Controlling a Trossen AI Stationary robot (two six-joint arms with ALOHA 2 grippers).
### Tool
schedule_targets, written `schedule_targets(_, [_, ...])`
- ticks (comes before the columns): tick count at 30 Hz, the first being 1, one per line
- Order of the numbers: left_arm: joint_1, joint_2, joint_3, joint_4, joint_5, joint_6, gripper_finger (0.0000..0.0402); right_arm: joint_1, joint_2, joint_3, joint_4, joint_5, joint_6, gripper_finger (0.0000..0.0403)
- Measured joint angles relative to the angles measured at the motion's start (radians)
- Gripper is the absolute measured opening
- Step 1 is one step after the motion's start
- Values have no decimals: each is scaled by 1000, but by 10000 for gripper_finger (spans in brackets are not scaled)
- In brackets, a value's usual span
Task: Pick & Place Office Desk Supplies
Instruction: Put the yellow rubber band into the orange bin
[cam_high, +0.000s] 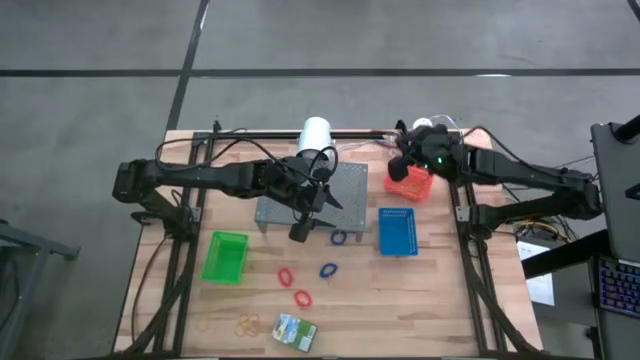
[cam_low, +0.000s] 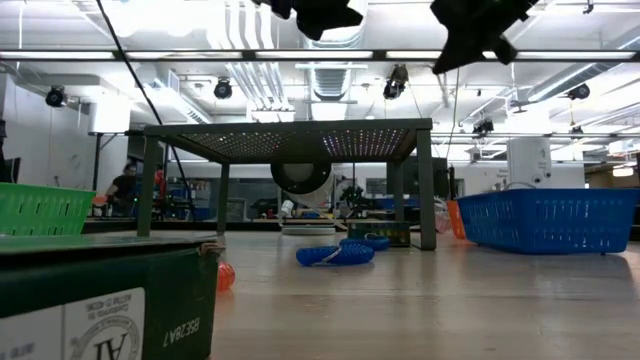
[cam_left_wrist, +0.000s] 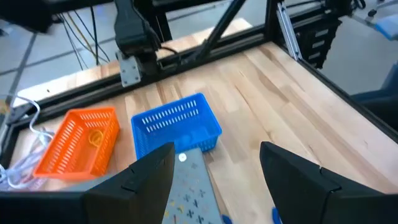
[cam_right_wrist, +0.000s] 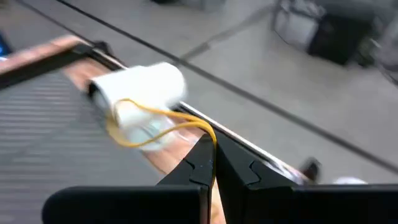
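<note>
L gripper (cam_high: 300, 228) hung over the front edge of the grey perforated stand (cam_high: 310, 195), mid-table, jaws spread wide w/ nothing between them; in the left wrist view its two dark fingers (cam_left_wrist: 146, 180) stood well apart above the stand's corner, w/ the blue basket (cam_left_wrist: 175, 126) & red-orange basket (cam_left_wrist: 81, 142) farther off on the wood.

R gripper (cam_right_wrist: 213, 163) sat at the back of the table, over the red-orange basket (cam_high: 410, 182), jaws pinched together on a thin tan rubber band (cam_right_wrist: 155, 124); the band looped out from the fingertips, in front of a white roll (cam_right_wrist: 146, 87).

Rest of the supplies lay loose on the table (cam_high: 440, 300):
- blue band (cam_high: 338, 238) just in front of the stand, another blue band (cam_high: 328, 270) nearer the front
- two red bands (cam_high: 286, 276) (cam_high: 302, 297) between green basket (cam_high: 225, 256) & blue basket (cam_high: 398, 232)
- tan rubber bands (cam_high: 247, 324) bunched near the front edge
- crayon box (cam_high: 294, 330) just beside them, tilted, at the front edge

Low view: blue bands (cam_low: 335, 254) on the wood in front of the stand's legs, crayon box (cam_low: 105, 300) close to the lens
</note>
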Motion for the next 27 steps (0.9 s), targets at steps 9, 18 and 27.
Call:
schedule_targets(9, [0,0,0,-16,0,0,238,-190,99,181,-261,-226,50,8])
schedule_targets(18, [0,0,0,-60,0,0,238,-339,241,233,-424,-289,108,8])
schedule_targets(27, [-1,0,0,-61,0,0,238,-422,360,223,-512,-432,108,8])
